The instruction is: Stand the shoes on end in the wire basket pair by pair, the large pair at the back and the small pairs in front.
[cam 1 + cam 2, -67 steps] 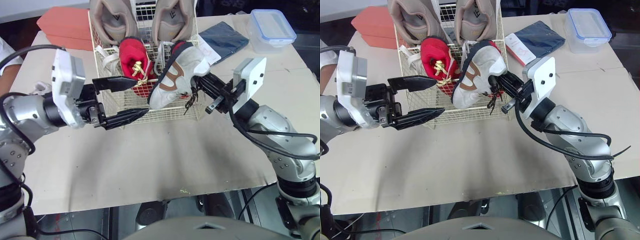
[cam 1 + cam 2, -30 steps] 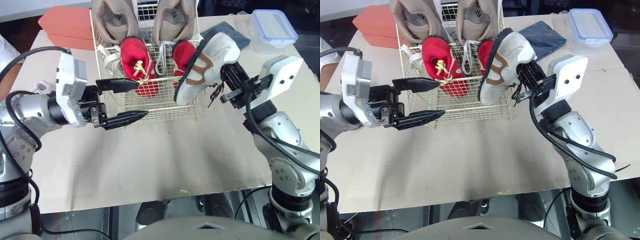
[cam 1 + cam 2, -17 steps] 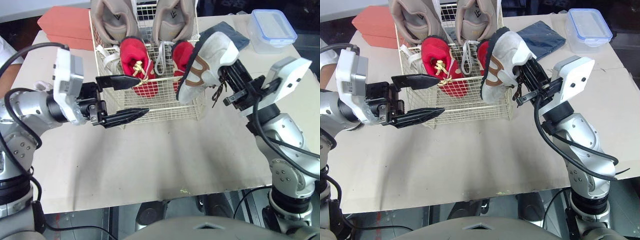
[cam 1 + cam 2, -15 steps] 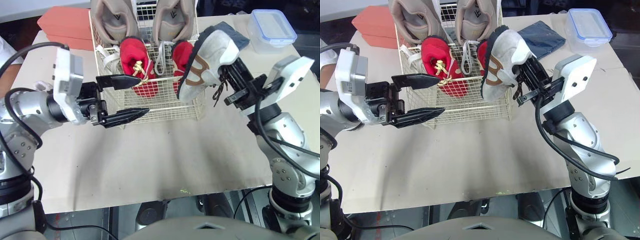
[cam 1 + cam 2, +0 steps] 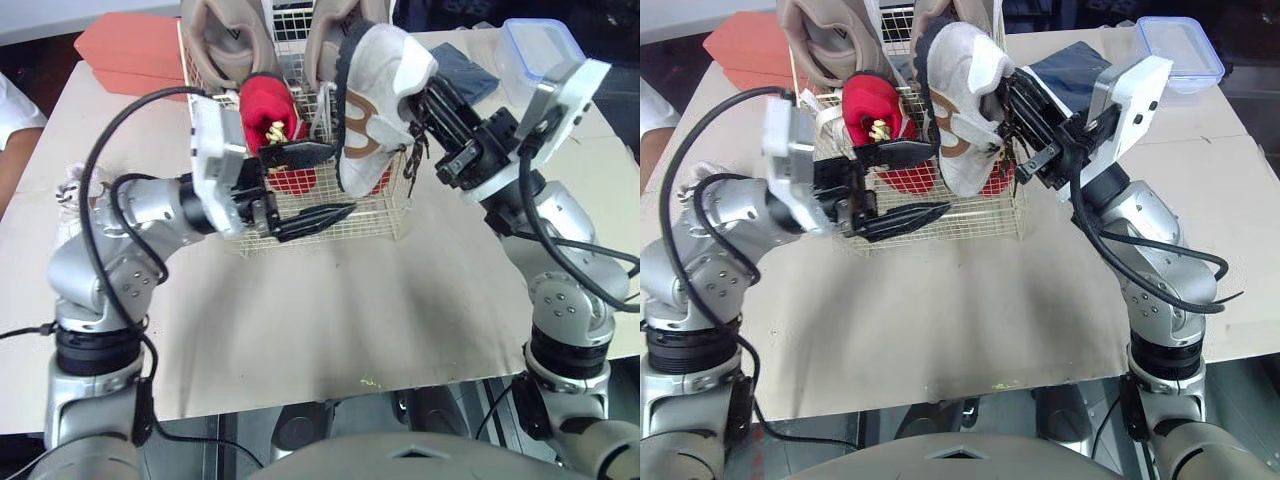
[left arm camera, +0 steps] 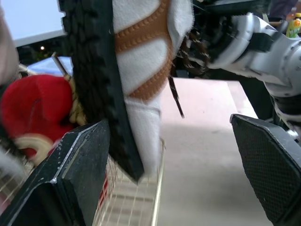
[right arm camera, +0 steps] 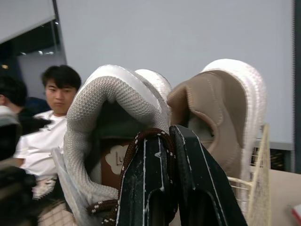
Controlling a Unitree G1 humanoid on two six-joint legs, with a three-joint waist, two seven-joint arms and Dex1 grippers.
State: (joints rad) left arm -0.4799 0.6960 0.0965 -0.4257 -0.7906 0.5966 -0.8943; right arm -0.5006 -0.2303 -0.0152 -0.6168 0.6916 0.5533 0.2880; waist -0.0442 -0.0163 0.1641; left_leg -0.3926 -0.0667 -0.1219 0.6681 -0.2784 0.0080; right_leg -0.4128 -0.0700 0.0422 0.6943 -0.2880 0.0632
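Note:
My right gripper [image 5: 420,105] is shut on the collar and brown laces of a white sneaker [image 5: 378,95] with tan stripes. It holds the sneaker nearly on end over the front right of the wire basket [image 5: 330,222]. Two large tan shoes [image 5: 215,35] stand at the basket's back. A small red shoe [image 5: 265,115] stands in front of them, and a second red shoe [image 5: 382,182] is mostly hidden behind the sneaker. My left gripper [image 5: 343,180] is open at the basket's front, and in the left wrist view the sneaker's black sole [image 6: 96,80] lies close to one finger [image 6: 80,174].
An orange box [image 5: 130,45] lies left of the basket. A dark blue pouch [image 5: 468,68] and a clear lidded container [image 5: 535,50] lie at the back right. Bare table [image 5: 330,310] spreads in front. A person [image 7: 56,99] sits beyond the basket.
My right gripper lifted the white sneaker higher and turned it more on end, over the basket's front right. My left gripper moved right along the basket's front to the sneaker's lower end.

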